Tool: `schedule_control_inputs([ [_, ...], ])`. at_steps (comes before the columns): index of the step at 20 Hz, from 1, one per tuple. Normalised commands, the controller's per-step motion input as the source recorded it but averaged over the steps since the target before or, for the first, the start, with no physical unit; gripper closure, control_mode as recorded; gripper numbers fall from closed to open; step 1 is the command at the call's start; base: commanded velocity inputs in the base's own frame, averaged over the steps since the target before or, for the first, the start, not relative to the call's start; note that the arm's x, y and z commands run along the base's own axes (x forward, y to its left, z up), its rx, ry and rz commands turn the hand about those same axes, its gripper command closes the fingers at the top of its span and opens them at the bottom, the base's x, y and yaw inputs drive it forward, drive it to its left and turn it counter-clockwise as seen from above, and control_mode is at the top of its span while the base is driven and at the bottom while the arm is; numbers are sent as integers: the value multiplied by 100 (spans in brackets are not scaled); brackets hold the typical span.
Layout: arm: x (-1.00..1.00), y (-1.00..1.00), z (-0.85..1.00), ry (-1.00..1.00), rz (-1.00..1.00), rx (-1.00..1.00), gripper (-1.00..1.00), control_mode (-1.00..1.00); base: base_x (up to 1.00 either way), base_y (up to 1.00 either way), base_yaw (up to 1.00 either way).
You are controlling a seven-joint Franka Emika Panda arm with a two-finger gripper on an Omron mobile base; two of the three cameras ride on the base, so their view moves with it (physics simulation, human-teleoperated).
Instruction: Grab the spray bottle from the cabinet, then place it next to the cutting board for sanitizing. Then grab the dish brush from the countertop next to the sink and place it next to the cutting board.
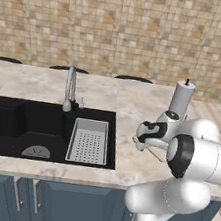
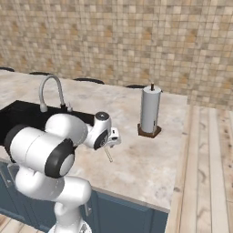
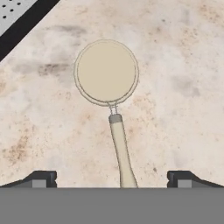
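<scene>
Gripper hangs over the bench, its two tips spread wide at the bottom of the hand view, holding nothing. Between those tips runs the handle of the brush, which lies flat on the stone; from the tips the handle leads toward 12 o'clock, leaning slightly to 11, and ends in the round pale head. No tip touches the handle as far as I can tell. At 10 o'clock in the hand view a corner of the sink cuts across, with a bit of its perforated tray.

From the base views the gripper sits low just past the right edge of the sink, and a short length of the brush pokes out beneath it. Farther back, toward 1 o'clock, stands a white cylinder on a brown base, well apart from the hand. The tap rises behind the basin.

Judging by this, the work is on its second half: the brush is lined up but not yet grasped. Closing, lifting and carrying it to the board remain. Bottle and board are out of frame, so the first half cannot be checked.
</scene>
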Motion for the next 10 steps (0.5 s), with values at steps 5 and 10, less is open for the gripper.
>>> schedule_control_inputs([
  [5,16,-12,-24,0,3,0,-100,-100,0,0,0],
  [10,14,-9,-24,0,3,0,-100,-100,0,0,0],
])
